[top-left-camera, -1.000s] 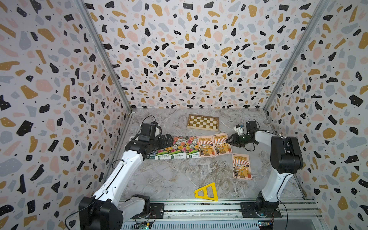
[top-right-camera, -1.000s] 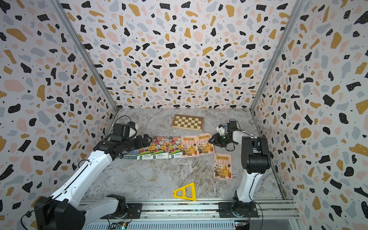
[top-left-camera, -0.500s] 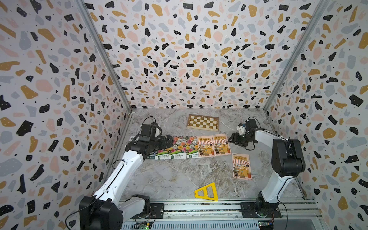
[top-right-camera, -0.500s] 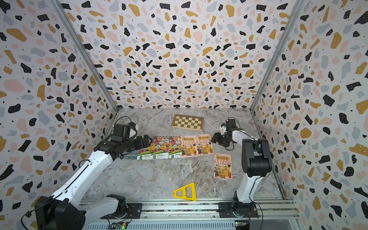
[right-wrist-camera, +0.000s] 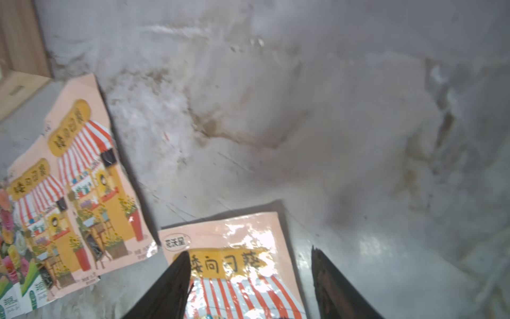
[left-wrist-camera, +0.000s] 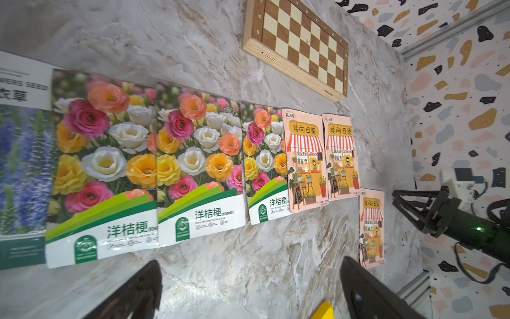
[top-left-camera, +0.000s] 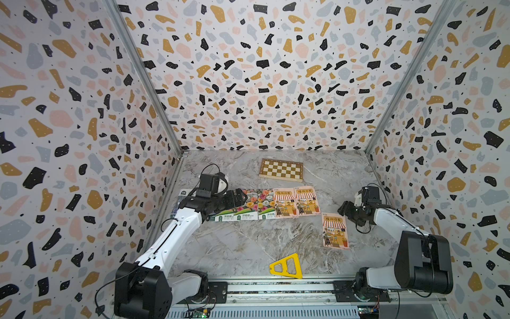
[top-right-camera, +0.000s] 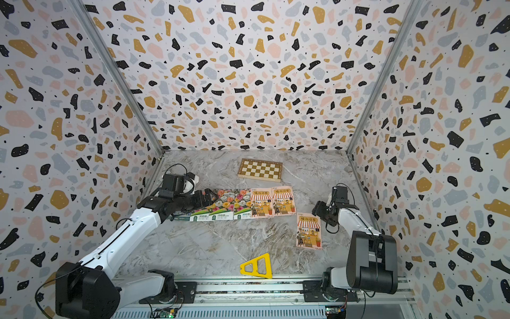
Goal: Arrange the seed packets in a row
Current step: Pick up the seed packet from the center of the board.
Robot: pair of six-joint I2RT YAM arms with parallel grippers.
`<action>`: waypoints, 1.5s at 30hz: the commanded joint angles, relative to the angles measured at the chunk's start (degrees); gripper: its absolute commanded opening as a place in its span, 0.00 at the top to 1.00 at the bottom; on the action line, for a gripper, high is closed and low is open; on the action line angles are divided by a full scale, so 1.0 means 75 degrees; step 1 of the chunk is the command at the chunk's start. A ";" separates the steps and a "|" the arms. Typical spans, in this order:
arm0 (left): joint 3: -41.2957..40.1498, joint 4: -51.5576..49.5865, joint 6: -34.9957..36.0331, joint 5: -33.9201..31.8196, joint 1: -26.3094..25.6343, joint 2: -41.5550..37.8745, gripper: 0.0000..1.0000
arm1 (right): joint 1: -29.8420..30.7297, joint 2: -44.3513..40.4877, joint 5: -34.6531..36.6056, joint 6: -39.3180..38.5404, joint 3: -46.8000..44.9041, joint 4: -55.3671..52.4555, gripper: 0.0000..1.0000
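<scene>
Here, your seed packets (top-left-camera: 265, 204) form a row at mid-frame on the table (top-left-camera: 234, 245); one pink packet (top-left-camera: 334, 230) lies apart, lower right. Your right hand (top-left-camera: 344, 210) beside it gapes empty; your left hand (top-left-camera: 241, 196), over the row, likewise.

in both top views my left arm (top-left-camera: 176, 234) covers the lavender packets (top-left-camera: 182, 194); only a pale sliver shows, so i can't count them. in the left wrist view a lavender packet (left-wrist-camera: 24, 165) is cut by the frame edge, the triangle (left-wrist-camera: 323, 310) is just a yellow corner, and the left gripper (left-wrist-camera: 249, 262) is blurred, its fingers running out of frame. the right wrist view is soft: the lone pink packet (right-wrist-camera: 234, 265) is cut off and partly behind the right gripper (right-wrist-camera: 249, 250), the chessboard (right-wrist-camera: 19, 60) is only a corner
</scene>
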 commanded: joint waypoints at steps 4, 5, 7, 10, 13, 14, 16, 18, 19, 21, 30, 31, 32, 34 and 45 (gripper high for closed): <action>0.0410 0.0717 -0.0859 0.0405 -0.1085 0.0745 0.01 | -0.0021 -0.0334 -0.0096 0.0145 -0.0433 -0.0017 0.36; 0.0436 0.0846 -0.0988 0.0449 -0.1347 0.0888 0.01 | -0.0009 -0.0358 -0.0136 0.0162 -0.0512 0.0009 0.38; 0.0463 0.1136 -0.1195 0.0596 -0.1806 0.1145 0.00 | -0.0005 -0.0360 -0.0212 0.0169 -0.0617 0.0059 0.43; 0.0462 0.1650 -0.1623 0.0493 -0.2588 0.1501 0.01 | 0.0002 -0.0382 -0.0228 0.0213 -0.0712 0.0066 0.48; 0.0594 0.1961 -0.2086 0.0406 -0.3163 0.1928 0.04 | -0.0007 -0.0503 -0.0049 0.0274 -0.0730 0.0008 0.49; 0.0670 0.2008 -0.2251 0.0324 -0.3334 0.2060 0.04 | -0.0004 -0.0593 -0.0025 0.0300 -0.0730 -0.0015 0.49; 0.0811 0.2028 -0.2549 0.0112 -0.3713 0.2361 0.05 | 0.0014 -0.0777 0.0134 0.0357 -0.0701 -0.0092 0.49; 0.1005 0.2026 -0.2849 -0.0132 -0.4111 0.2690 0.07 | 0.0052 -0.0964 0.0285 0.0371 -0.0651 -0.0222 0.49; 0.1105 0.2025 -0.3056 -0.0214 -0.4277 0.2875 0.07 | 0.0083 -0.1022 0.0307 0.0360 -0.0637 -0.0268 0.49; 0.1414 0.2026 -0.3245 -0.0252 -0.4620 0.3336 0.09 | 0.0189 -0.1067 0.0195 0.0388 -0.0676 -0.0250 0.52; 0.2798 0.1644 -0.3347 -0.0489 -0.5589 0.4912 0.19 | 0.0392 -0.0559 -0.0011 0.0481 -0.0922 0.0040 0.57; 0.2949 0.1575 -0.3366 -0.0527 -0.5660 0.5073 0.21 | 0.0388 -0.0535 0.0037 0.0519 -0.0949 0.0050 0.57; 0.3113 0.1505 -0.3421 -0.0563 -0.5743 0.5251 0.24 | 0.0387 -0.0519 0.0009 0.0557 -0.1002 0.0089 0.57; 0.3336 0.1483 -0.3559 -0.0607 -0.5864 0.5552 0.29 | 0.0386 -0.0502 -0.0134 0.0635 -0.1102 0.0174 0.57; 0.4038 0.2937 -0.4225 0.0003 -0.6081 0.6788 0.40 | 0.0381 -0.0535 -0.0380 0.0735 -0.1363 0.0174 0.57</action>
